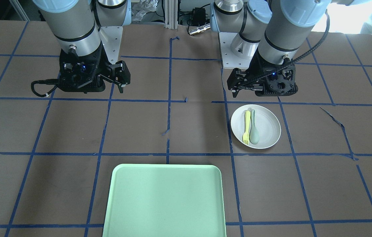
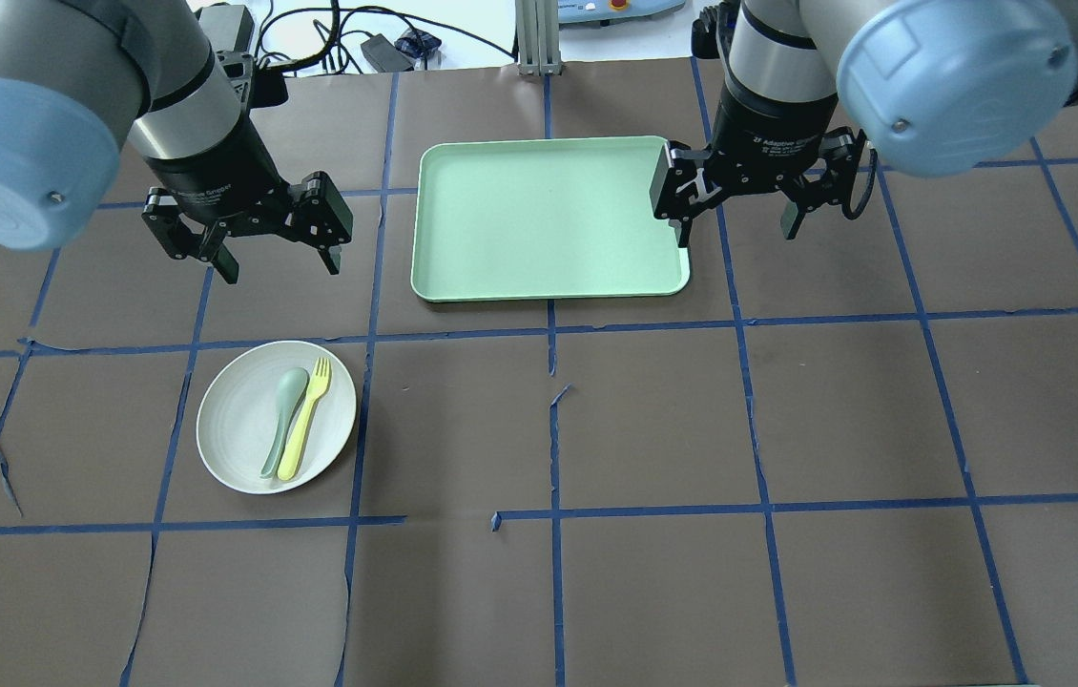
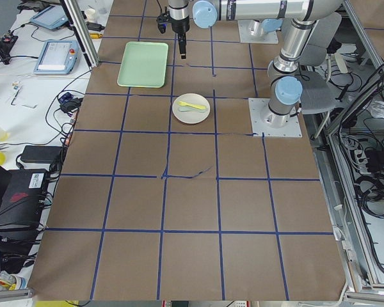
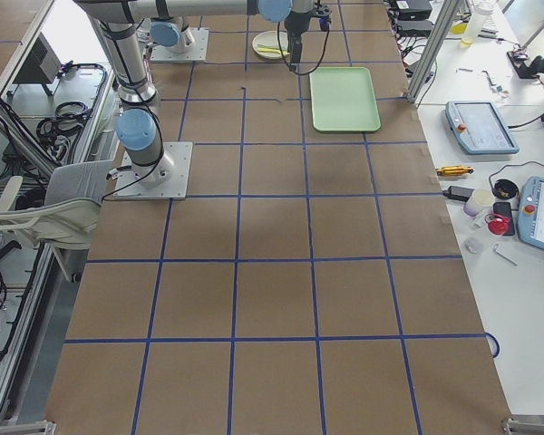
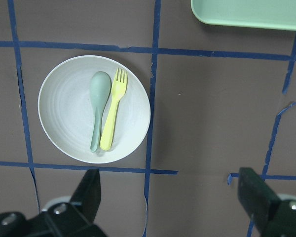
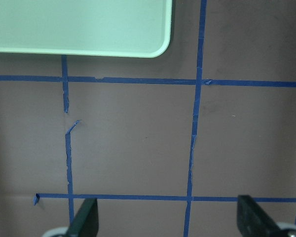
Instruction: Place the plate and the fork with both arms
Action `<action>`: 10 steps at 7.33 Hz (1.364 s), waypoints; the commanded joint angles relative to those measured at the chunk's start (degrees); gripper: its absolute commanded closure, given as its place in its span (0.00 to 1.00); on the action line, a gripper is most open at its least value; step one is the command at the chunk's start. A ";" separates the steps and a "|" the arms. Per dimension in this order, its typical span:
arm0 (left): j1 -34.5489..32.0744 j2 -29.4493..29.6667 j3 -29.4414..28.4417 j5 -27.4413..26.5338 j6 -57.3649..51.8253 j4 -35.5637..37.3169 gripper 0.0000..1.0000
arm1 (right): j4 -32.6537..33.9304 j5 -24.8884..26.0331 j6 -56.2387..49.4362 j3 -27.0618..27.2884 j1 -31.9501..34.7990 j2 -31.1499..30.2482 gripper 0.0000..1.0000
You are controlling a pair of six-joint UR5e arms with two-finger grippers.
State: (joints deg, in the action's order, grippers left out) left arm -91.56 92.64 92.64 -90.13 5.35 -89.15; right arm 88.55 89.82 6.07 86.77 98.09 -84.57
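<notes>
Black left gripper point(image 2: 279, 267) pointing down near plate point(image 2: 234, 425), fingers point(image 2: 224, 265) apart, right gripper point(image 2: 737, 233) likewise, fingers point(image 2: 685, 229) apart

We see a brown-covered table point(image 2: 653, 592) gridded with blue tape point(image 1: 74, 153), flanked by white benches point(image 4: 526, 299) carrying teach pendants point(image 4: 479, 127), under even, diffuse light.

On our table point(image 2: 692, 429) the plate point(image 2: 238, 439) lies at the left. The tray point(image 2: 539, 215) sits farther off and to its right, well apart. On the plate, the fork point(image 2: 304, 420) lies just right of the spoon point(image 2: 281, 420), perhaps touching at the handles. Our left gripper point(image 2: 279, 265) hangs above the table near the plate, and our right gripper point(image 2: 737, 232) by the tray's right side.
</notes>
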 commanded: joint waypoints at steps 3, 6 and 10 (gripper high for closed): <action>0.15 0.08 0.08 0.39 0.28 0.20 0.00 | -0.14 -0.25 -0.09 -0.11 -0.43 -0.06 0.00; 1.73 0.26 0.86 0.22 -0.59 0.38 0.00 | -0.22 -0.26 -0.09 0.15 -0.79 0.02 0.00; 17.17 0.78 10.86 0.83 -14.26 10.54 0.00 | 0.30 -0.08 -0.09 0.77 -0.70 0.11 0.00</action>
State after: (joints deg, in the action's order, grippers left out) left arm -79.54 93.17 99.65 -89.56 -3.39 -82.81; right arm 88.74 89.68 6.04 87.43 97.34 -84.49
